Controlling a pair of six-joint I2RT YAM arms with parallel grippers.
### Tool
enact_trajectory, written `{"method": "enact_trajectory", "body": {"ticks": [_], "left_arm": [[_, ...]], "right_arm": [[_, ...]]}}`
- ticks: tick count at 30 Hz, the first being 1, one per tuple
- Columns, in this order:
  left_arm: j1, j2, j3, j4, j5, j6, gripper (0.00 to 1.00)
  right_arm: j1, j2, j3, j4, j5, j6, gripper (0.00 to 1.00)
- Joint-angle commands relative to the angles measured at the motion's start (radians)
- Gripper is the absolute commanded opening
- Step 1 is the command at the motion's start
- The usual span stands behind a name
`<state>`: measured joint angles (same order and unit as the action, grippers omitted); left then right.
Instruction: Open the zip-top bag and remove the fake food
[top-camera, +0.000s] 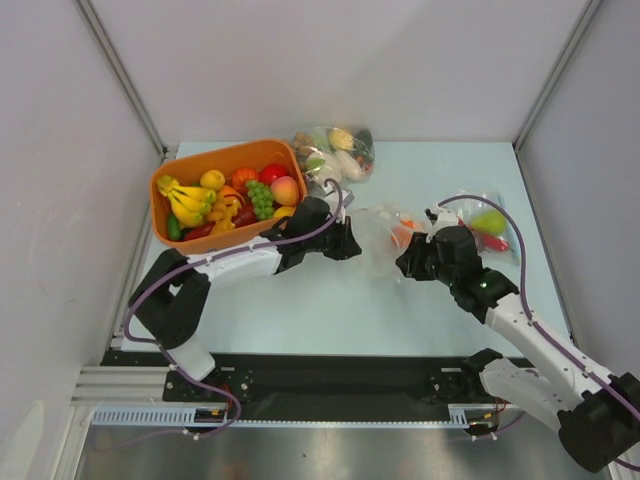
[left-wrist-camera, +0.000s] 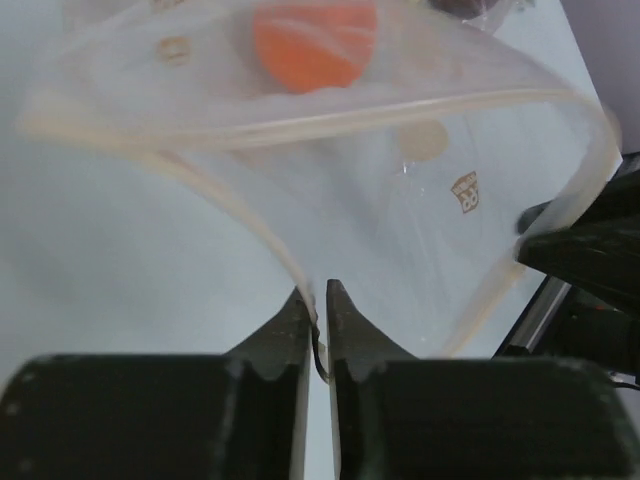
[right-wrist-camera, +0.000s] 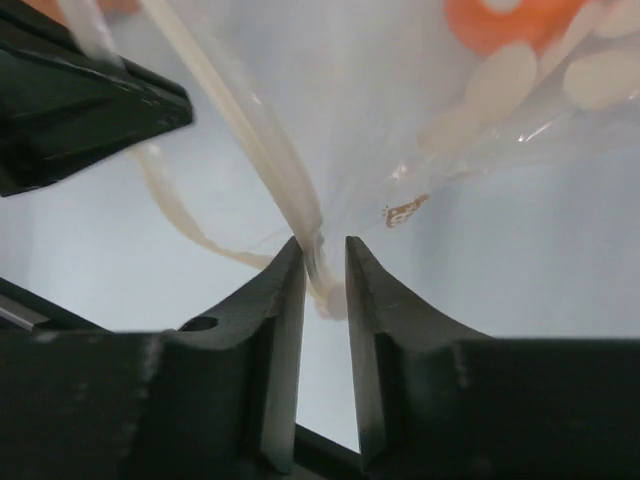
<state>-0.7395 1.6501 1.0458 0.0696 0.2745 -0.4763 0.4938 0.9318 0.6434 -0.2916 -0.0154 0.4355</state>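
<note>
A clear zip-top bag (top-camera: 378, 238) lies mid-table between my two grippers, its mouth pulled open. My left gripper (top-camera: 352, 243) is shut on one side of the bag's rim (left-wrist-camera: 300, 270). My right gripper (top-camera: 404, 262) is slightly open around the opposite rim (right-wrist-camera: 305, 215), with the zip strip between its fingertips. Inside the bag is an orange piece of fake food (left-wrist-camera: 315, 40), and pale round dots are printed on the bag. The orange piece also shows in the top view (top-camera: 402, 232). The right gripper's black body shows at the right edge of the left wrist view (left-wrist-camera: 590, 250).
An orange basket (top-camera: 165, 215) full of toy fruit stands at the back left, close to the left arm. A second filled bag (top-camera: 335, 150) lies at the back. A third bag (top-camera: 487, 222) with green and red pieces lies right of the right gripper.
</note>
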Motion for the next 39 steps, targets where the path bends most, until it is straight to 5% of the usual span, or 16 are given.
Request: {"method": "enact_trajectory", "body": {"ticks": [1,7,17,27,35,39], "left_arm": [[0.000,0.028,0.029,-0.019,-0.020,0.071,0.06],[0.002,0.046,0.033,-0.044,-0.009,0.131,0.00],[0.003,0.066,0.026,-0.062,0.005,0.185,0.00],[0.003,0.076,0.034,-0.090,0.014,0.215,0.01],[0.003,0.073,0.045,-0.094,0.015,0.225,0.01],[0.002,0.074,0.049,-0.096,0.015,0.237,0.00]], "right_arm": [[0.003,-0.082,0.107,-0.098,0.044,-0.073,0.38],[-0.099,-0.156,0.185,-0.114,0.049,-0.119,0.54],[-0.374,0.151,0.111,0.239,-0.181,-0.112,0.58],[-0.416,0.449,0.136,0.499,-0.195,-0.086,0.65],[-0.416,0.666,0.190,0.536,-0.198,-0.064,0.66],[-0.414,0.714,0.197,0.522,-0.196,-0.058,0.56]]}}
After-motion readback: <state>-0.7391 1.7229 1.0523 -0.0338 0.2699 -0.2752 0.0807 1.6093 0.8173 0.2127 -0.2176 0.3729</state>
